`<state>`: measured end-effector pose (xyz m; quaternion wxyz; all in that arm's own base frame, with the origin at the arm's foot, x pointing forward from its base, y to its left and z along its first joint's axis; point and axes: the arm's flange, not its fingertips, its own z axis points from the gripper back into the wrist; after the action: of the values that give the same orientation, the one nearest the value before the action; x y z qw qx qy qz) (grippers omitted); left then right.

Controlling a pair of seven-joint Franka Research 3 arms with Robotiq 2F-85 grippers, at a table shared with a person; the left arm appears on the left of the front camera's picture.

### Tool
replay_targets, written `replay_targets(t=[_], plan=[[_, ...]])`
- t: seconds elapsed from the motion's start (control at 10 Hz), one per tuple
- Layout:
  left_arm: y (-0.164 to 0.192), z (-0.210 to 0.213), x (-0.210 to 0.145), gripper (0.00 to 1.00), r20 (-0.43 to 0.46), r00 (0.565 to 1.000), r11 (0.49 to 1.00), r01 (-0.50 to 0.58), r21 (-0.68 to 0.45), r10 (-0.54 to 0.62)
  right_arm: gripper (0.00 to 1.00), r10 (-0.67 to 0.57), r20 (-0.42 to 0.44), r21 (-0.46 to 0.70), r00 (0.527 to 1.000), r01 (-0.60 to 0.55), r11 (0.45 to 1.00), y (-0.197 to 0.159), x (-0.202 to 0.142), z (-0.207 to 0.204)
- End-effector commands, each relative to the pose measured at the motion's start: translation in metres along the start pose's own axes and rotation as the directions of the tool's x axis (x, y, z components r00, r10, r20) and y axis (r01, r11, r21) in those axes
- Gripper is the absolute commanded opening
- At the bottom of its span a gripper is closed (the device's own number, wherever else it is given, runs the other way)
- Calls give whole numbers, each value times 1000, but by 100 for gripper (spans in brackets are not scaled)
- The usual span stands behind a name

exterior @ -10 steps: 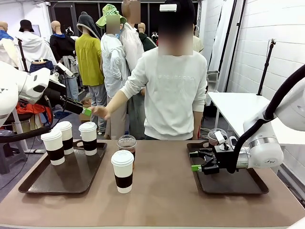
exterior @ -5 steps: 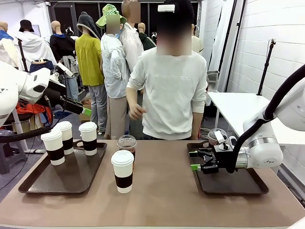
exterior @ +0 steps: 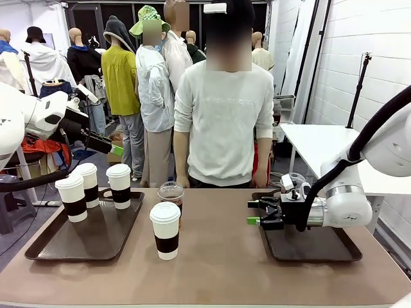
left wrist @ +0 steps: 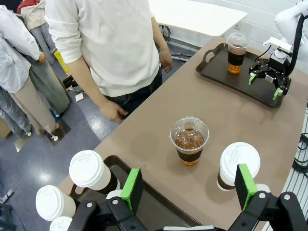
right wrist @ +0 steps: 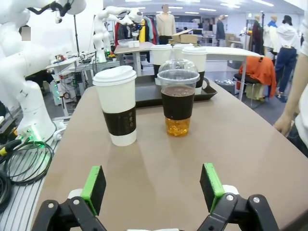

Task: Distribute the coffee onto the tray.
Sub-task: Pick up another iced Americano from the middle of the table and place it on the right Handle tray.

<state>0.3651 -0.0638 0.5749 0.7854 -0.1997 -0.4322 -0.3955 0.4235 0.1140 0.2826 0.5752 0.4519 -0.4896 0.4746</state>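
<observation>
Three white lidded coffee cups with brown sleeves (exterior: pixel 87 184) stand on the left tray (exterior: pixel 48 247). A fourth white cup (exterior: pixel 166 230) stands on the bare table, with a clear dome-lidded cup of brown liquid (exterior: pixel 171 192) just behind it. Another clear cup (exterior: pixel 292 183) sits at the back of the right tray (exterior: pixel 321 249). My right gripper (exterior: pixel 253 213) hovers open at that tray's left edge, aimed at the two middle cups: the white cup (right wrist: pixel 118 105) and the clear cup (right wrist: pixel 178 96). My left gripper (exterior: pixel 115 151) hangs open high above the left tray, angled toward the clear cup (left wrist: pixel 189 139) and the white cup (left wrist: pixel 238 163).
A person in a white sweatshirt (exterior: pixel 223 122) stands at the far side of the table, arms hanging down. Bare tabletop lies between the two trays in front of the middle cups. Cables lie off the table's side (right wrist: pixel 24 163).
My right gripper has slid left, from over the right tray to its left edge. The person has drawn the outstretched arm back and now stands straight. The left arm has not moved.
</observation>
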Motion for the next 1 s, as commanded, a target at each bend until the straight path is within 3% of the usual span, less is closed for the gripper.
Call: replay_targets(t=[0.0, 0.4, 0.9], plan=[[2, -1, -2, 100, 9, 1000, 1000, 0, -13, 0, 100, -7, -11, -86, 1000, 6, 996, 6, -4, -23], [2, -1, -2, 100, 9, 1000, 1000, 0, -13, 0, 100, -34, -11, -38, 999, 33, 999, -9, -3, -56], [2, -1, -2, 100, 9, 1000, 1000, 0, -13, 0, 100, -3, -69, 51, 998, 7, 999, -49, 25, -97]])
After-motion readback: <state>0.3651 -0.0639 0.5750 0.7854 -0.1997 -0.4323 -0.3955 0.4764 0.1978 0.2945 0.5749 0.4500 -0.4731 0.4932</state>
